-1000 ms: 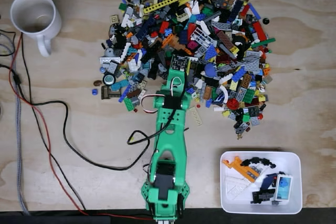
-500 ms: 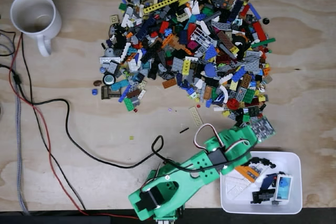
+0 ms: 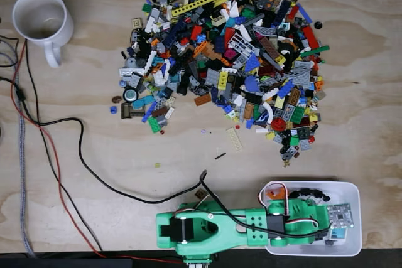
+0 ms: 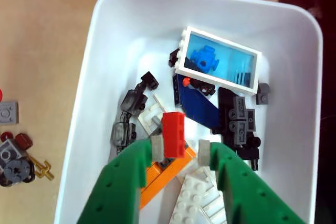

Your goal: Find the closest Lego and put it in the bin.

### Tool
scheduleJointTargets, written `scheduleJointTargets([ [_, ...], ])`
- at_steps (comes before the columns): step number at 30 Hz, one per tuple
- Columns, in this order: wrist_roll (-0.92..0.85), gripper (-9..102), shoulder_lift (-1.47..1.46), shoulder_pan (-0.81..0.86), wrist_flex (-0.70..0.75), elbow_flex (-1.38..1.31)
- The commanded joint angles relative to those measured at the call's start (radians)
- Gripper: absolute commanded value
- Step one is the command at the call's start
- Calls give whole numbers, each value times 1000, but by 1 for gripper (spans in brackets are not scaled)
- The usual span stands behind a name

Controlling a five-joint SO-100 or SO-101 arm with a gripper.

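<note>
The table (image 3: 94, 149) carries the big Lego pile (image 3: 226, 61) across the upper middle of the fixed view, loose and unsorted, with a mug (image 3: 41, 20) parked at upper left, clear of the work. At lower right sits the bin (image 3: 355, 230), placed close to the arm's base so each carry is short, and it already has pieces in it. The arm (image 3: 232, 230) lies along the bottom edge, reaching right over the bin. In the wrist view the gripper (image 4: 181, 150) hangs above the bin's middle, jaws partly spread, and a red brick (image 4: 173, 134) sits against the left finger (image 4: 126, 182); whether it's gripped or dropping, I cannot tell.
</note>
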Motion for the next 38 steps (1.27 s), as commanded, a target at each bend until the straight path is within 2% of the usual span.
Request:
scheduleJointTargets([
  [1,54,6,64,-103,-55,-49],
  [3,51,0,104,-181,-61,-69],
  [5,11,0,156,-307,8,-98],
  [9,21,0,348,-727,124,-32],
  [13,101,0,581,-1134,252,144],
  [18,137,0,976,-1430,383,434],
  [19,140,0,1062,-1466,422,486],
  [23,163,0,1062,-1534,512,558],
  [30,179,0,1062,-1589,514,695],
  [38,178,0,1062,-1598,511,698],
])
